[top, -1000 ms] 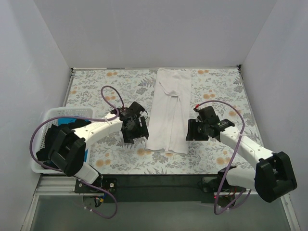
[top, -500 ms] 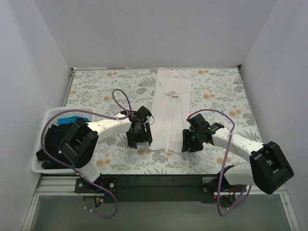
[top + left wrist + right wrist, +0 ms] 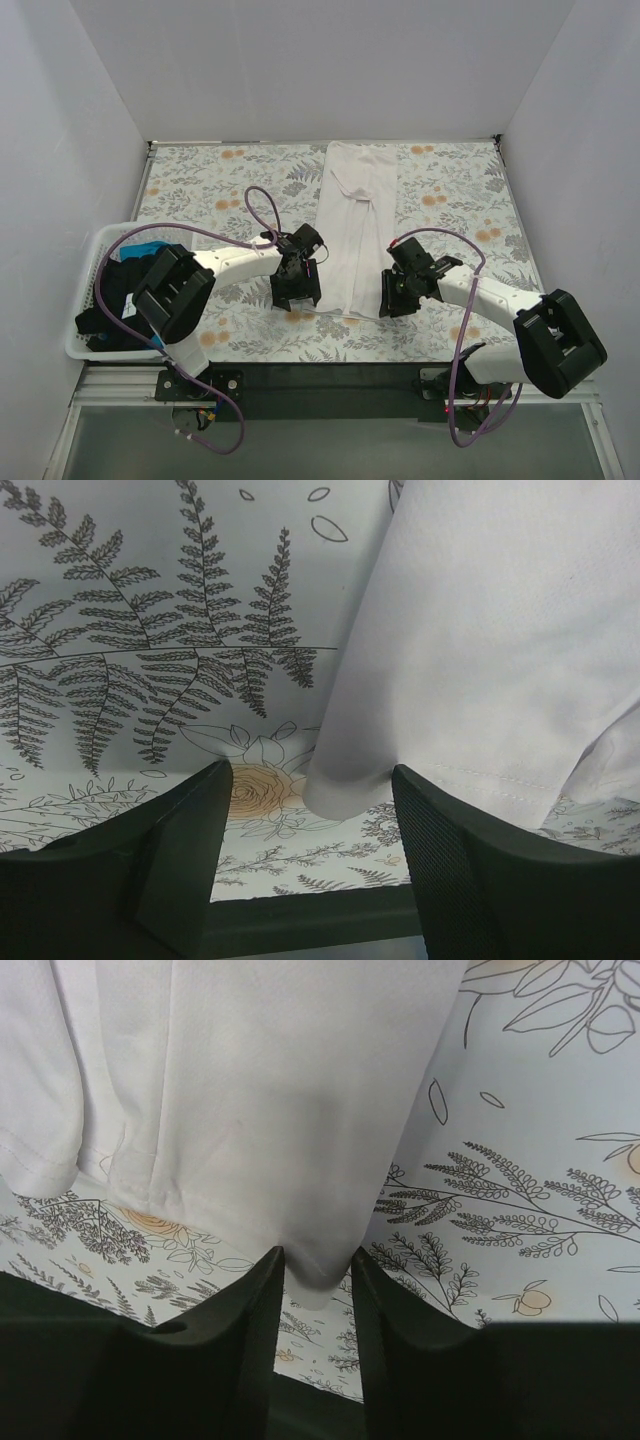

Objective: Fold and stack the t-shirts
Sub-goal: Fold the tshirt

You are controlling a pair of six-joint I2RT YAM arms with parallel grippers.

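Observation:
A white t-shirt point(image 3: 355, 230), folded into a long strip, lies down the middle of the floral tablecloth point(image 3: 200, 190). My left gripper point(image 3: 297, 298) is low at the strip's near left corner. In the left wrist view the shirt point(image 3: 500, 630) has its corner between the wide-open jaws of the gripper point(image 3: 312, 810). My right gripper point(image 3: 392, 298) is at the near right corner. In the right wrist view the shirt's point(image 3: 260, 1090) corner sits between the jaws of the gripper point(image 3: 316, 1270), which stand narrowly apart. Black shirts point(image 3: 110, 290) lie in the basket.
A white slotted basket point(image 3: 100, 240) stands at the table's left edge, beside the left arm. The table's dark front edge point(image 3: 330, 375) runs just below both grippers. White walls close in the back and both sides.
Both grippers have moved in and down toward the shirt's near corners. The left one went right and nearer; the right one shifted left. The shirt has not moved.

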